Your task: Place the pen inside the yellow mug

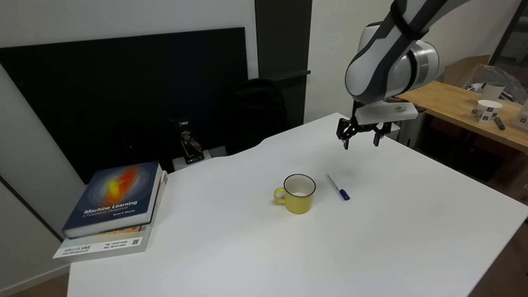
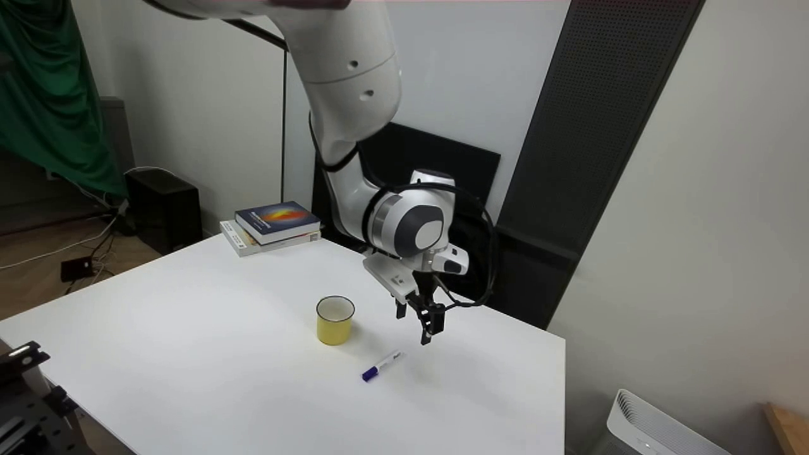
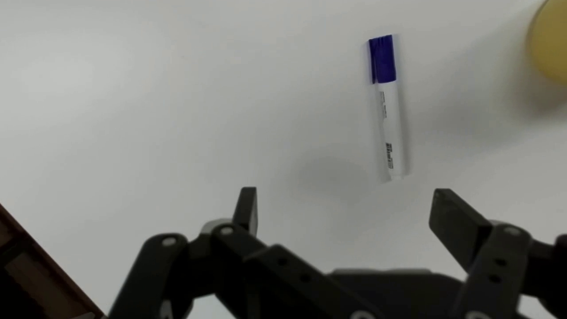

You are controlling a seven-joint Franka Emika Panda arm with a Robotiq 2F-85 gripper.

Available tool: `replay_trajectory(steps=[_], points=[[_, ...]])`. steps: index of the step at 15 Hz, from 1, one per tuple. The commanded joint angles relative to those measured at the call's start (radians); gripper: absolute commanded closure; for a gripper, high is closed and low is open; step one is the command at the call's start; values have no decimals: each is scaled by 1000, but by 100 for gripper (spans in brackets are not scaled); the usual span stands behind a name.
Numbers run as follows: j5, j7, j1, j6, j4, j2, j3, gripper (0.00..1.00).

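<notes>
The pen [image 1: 338, 187] lies flat on the white table, with a whitish barrel and a dark blue cap. It also shows in an exterior view [image 2: 382, 365] and in the wrist view [image 3: 388, 110]. The yellow mug [image 1: 298, 204] stands upright beside the pen, its handle facing away from it; it also shows in an exterior view [image 2: 334, 330]. Only part of the mug [image 3: 551, 44] shows at the wrist view's upper right edge. My gripper [image 1: 361, 143] is open and empty above the table, near the pen's white end. It also shows in an exterior view [image 2: 413, 325] and in the wrist view [image 3: 345, 195].
Two stacked books [image 1: 111, 198] lie at the table's far end from the gripper, also in an exterior view [image 2: 278, 224]. The white table [image 1: 231, 247] ends in open edges. A wooden side table [image 1: 458, 103] with cups stands beyond.
</notes>
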Motion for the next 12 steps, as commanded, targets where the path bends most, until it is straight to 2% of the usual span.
replay_trajectory(steps=[1,6,12], points=[[4,57,30,-55,156,125,-7,0],[8,77,52,-68,222,210,-7,0],[34,72,46,-47,232,258,4,0]])
